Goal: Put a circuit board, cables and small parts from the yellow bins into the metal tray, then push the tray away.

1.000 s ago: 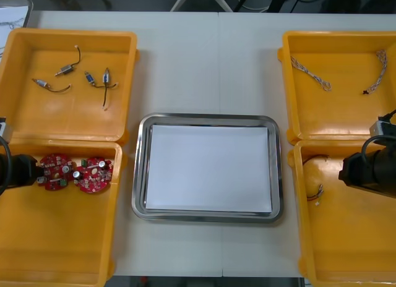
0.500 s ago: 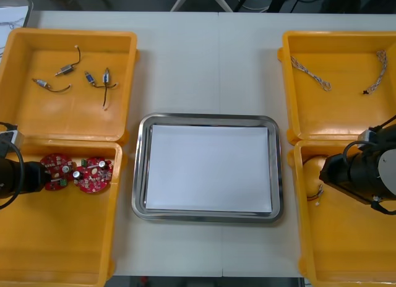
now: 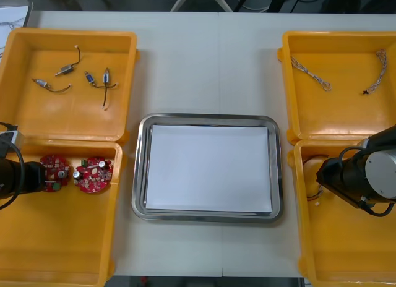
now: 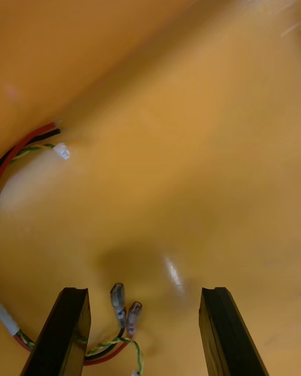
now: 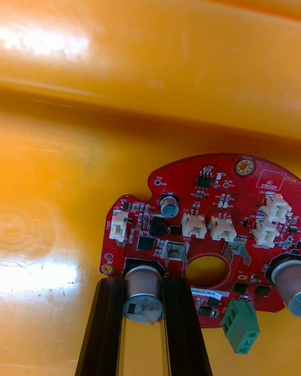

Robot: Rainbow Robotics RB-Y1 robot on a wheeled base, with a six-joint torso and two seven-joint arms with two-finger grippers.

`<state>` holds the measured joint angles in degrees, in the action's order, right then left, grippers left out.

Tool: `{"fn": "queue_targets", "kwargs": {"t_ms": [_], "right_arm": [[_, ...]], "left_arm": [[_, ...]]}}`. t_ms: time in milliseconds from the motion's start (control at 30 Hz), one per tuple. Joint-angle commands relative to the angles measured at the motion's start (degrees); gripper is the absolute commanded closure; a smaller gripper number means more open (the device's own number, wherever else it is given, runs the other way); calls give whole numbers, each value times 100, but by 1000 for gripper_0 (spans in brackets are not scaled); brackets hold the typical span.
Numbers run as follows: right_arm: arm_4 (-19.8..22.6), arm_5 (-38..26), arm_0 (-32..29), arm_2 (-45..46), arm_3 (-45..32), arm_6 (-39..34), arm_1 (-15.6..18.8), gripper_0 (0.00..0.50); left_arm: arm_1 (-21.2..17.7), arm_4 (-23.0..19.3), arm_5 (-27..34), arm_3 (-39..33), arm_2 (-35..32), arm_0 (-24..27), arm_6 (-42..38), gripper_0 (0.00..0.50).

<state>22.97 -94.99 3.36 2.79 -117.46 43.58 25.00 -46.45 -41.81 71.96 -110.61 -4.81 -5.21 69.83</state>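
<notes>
**A:** Where's the board?

**B:** In the near left bin, close to its far wall. The left pincer is closed on it. The fingers clamp a silver can at the board's edge nearest the wrist, so the rest of the disc lies ahead of them.

**A:** And the tray?

**B:** The tray sits mid-tabletop between the bins, white inside, with nothing in it. From the held board it lies toward the robot's right. The second board and the bin wall are in between, so I'd judge a lift must come before any sideways travel.

**A:** And the right arm?

**B:** The right pincer is low in the near right bin, fingers wide apart. Two plug ends of the cable, on a red and a black wire, lie between them, much nearer one finger. They point along the fingers, not across the gap. The strand trails off past that same finger.

**A:** So it's set to grab?

**B:** Probably. Closing from here could sweep the plugs sideways first, though, and a small shift toward them looks safer. The left arm is the nearer to a delivery, since it holds its load.
</notes>
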Motion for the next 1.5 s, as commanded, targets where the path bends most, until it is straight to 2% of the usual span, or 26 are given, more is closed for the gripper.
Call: {"fn": "queue_targets", "kwargs": {"t_ms": [33, 467, 733, 1067, 1100, 1133, 1167, 1200, 1233, 1267, 1300, 1333, 1367, 1500], "right_arm": [[-30, 59, -81, -68, -40, -315, -180, 0], [23, 86, -90, -68, 259, -394, -250, 0], [67, -2, -90, -85, 303, -430, -259, 0], [111, 103, -116, -138, 417, -438, -259, 0], [120, 103, -134, -138, 417, -438, -259, 40], [128, 103, -134, -138, 417, -438, -259, 158], [128, 103, -134, -138, 417, -438, -250, 225], [137, 103, -134, -138, 417, -438, -250, 391], [146, 103, -134, -138, 417, -438, -259, 496], [155, 103, -143, -138, 417, -438, -250, 500], [164, 103, -143, -138, 417, -438, -250, 500], [190, 94, -143, -147, 417, -438, -250, 500], [199, 94, -143, -147, 417, -438, -241, 500], [234, 59, -143, -112, 320, -438, -162, 500]], "left_arm": [[22, 15, -59, -92, 59, -191, 312, 500], [-92, 59, -173, -1103, -170, -1272, 224, 500], [-136, 235, -912, -1226, -161, -2037, 348, 500], [-163, 296, -999, -1226, -161, -2151, 356, 500], [-163, 296, -999, -1226, -170, -2142, 348, 500], [-163, 287, -999, -1226, -170, -2125, 339, 500], [-163, 296, -991, -1226, -170, -2116, 330, 500], [-154, 279, -991, -1226, -179, -2107, 321, 500], [-154, 252, -991, -1226, -187, -2098, 321, 497], [-163, 244, -991, -1226, -196, -2090, 312, 497], [-163, 226, -982, -1217, -205, -2090, 295, 335], [-163, 200, -973, -1217, -222, -2090, 277, 120], [-163, 182, -964, -1217, -240, -2081, 277, 11], [-163, 120, -929, -1217, -284, -2063, 277, 0]]}}
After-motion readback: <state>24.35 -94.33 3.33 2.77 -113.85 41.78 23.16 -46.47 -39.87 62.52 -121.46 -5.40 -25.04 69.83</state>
